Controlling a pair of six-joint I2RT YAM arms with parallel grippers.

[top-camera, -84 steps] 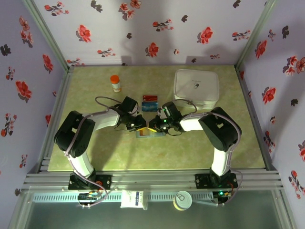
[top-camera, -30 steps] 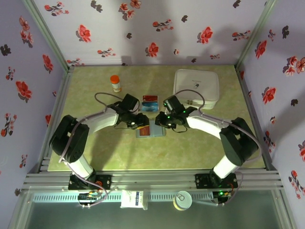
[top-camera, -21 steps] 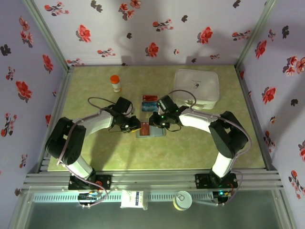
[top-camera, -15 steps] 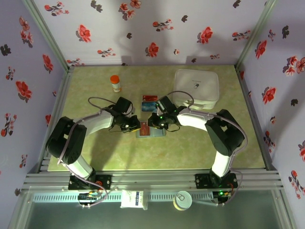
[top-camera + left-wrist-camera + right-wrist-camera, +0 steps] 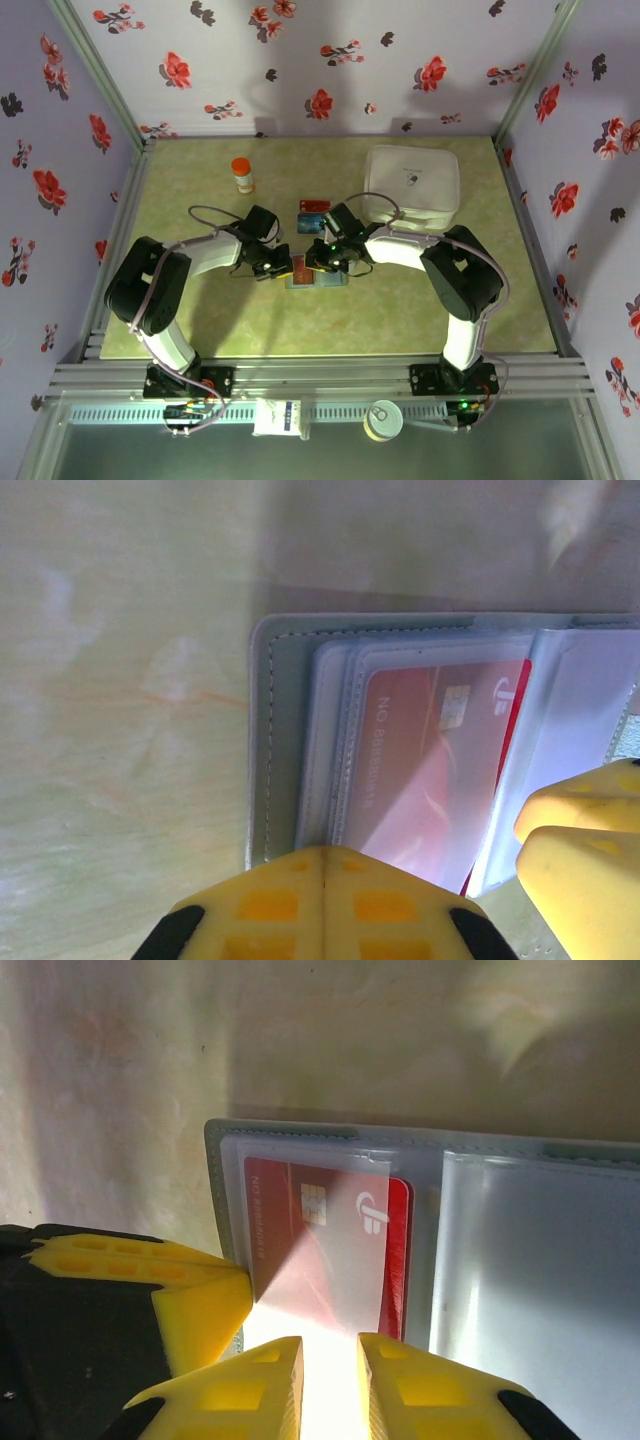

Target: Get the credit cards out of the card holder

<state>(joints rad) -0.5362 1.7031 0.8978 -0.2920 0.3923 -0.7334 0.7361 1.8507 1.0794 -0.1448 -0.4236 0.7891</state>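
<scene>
Freeing the red card seemed the step in hand. Top view: left gripper and right gripper met over the holder, two loose cards just beyond. Left wrist: left fingers were shut at the holder's edge. Right wrist: right fingers stood narrowly apart at the sleeved card; next called for a pinch and a straight pull.
</scene>
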